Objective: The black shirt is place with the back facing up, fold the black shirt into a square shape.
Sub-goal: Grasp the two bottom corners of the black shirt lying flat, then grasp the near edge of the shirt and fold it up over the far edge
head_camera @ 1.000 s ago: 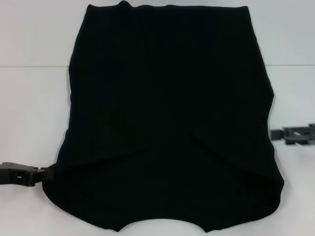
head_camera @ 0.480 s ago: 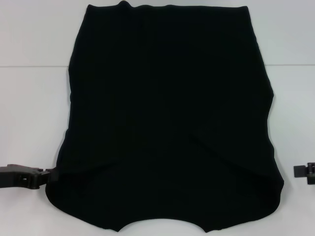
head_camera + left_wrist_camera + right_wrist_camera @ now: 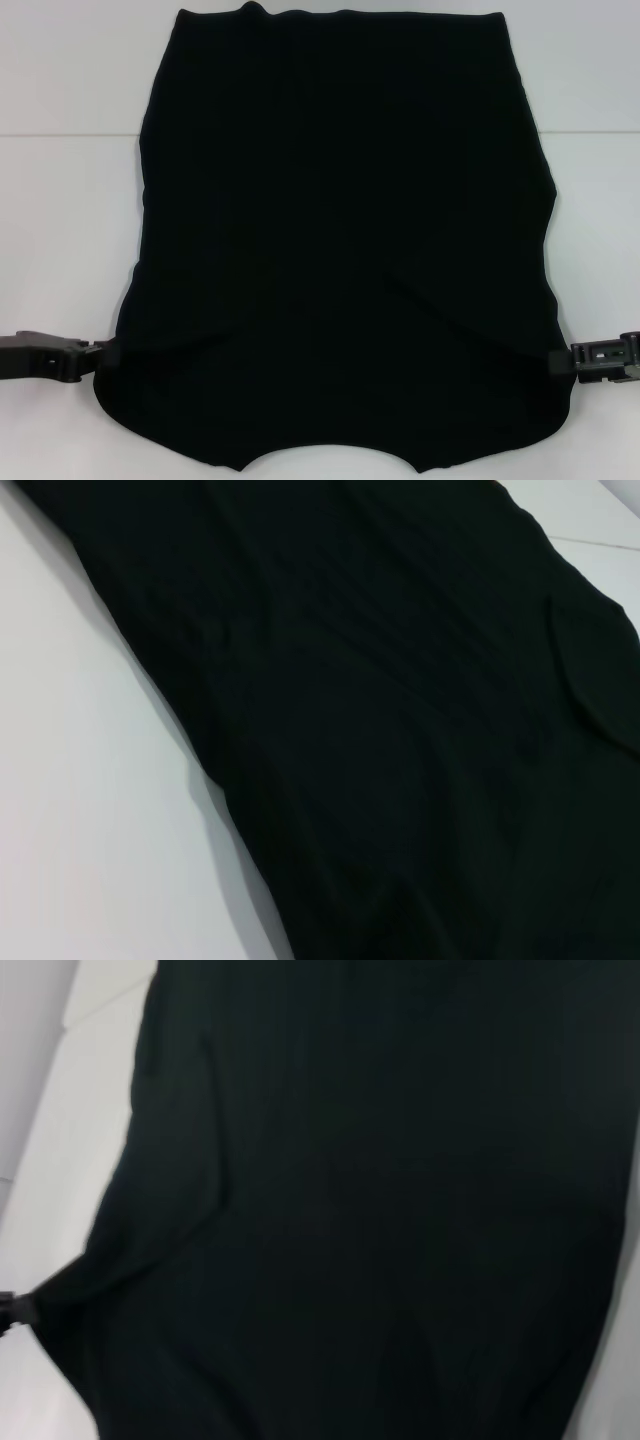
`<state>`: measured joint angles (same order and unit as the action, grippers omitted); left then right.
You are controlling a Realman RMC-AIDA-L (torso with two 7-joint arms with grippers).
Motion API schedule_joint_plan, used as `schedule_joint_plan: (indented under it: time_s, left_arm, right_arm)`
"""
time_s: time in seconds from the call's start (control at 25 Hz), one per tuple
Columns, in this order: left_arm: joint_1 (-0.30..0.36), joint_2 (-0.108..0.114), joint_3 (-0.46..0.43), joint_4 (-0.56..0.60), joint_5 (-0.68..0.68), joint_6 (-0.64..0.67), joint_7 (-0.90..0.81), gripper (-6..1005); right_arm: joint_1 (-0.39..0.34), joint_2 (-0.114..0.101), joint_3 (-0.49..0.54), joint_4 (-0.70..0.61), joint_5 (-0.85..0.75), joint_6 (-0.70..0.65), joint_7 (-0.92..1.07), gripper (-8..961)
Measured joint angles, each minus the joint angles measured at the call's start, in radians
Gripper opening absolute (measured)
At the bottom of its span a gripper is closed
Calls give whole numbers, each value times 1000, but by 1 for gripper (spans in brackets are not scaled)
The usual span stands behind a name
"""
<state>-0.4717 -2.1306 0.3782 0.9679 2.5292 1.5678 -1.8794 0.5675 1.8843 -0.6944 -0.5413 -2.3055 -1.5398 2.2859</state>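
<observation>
The black shirt lies flat on the white table, plain side up, its sides folded in and its curved neckline at the near edge. My left gripper sits at the shirt's near left edge, shut on the fabric. In the right wrist view the cloth draws to a point where that left gripper holds it. My right gripper touches the shirt's near right edge. The left wrist view shows only dark fabric and table.
The white table shows on both sides of the shirt and beyond its far edge. A faint seam line crosses the table at the back.
My right gripper came down towards the near edge and then moved inward to reach the shirt's right side. The left gripper shifted slightly inward at the left edge.
</observation>
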Motion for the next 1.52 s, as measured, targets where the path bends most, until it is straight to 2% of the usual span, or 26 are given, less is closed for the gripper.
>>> schedule_joint_plan:
  time_s: [0.32,0.52,0.64,1.08,1.32,1.52]
  left_arm:
    - [-4,2,0,0,0,-2,7,69]
    - [-4,2,-4,0,0,-4,9,73]
    - [-5,2,-3,0,0,-5,10,76]
    - [-3,3,-6,-15,0,-4,7,86]
    - [24,-5,-19,-6,0,21,-1,92]
    - [46,-6,-69,-2,0,62,-1,97]
  right_arm:
    - [14,5,-1,10,-20,40,1,755]
    - [13,7,-1,11,-20,42,-1,508]
    - [10,8,-1,11,-20,42,-3,296]
    - [-37,9,29,11,-11,28,-77,65]
    - [-101,11,112,12,-11,-16,-163,42]
    - [-158,-4,163,12,-14,-44,-215,42]
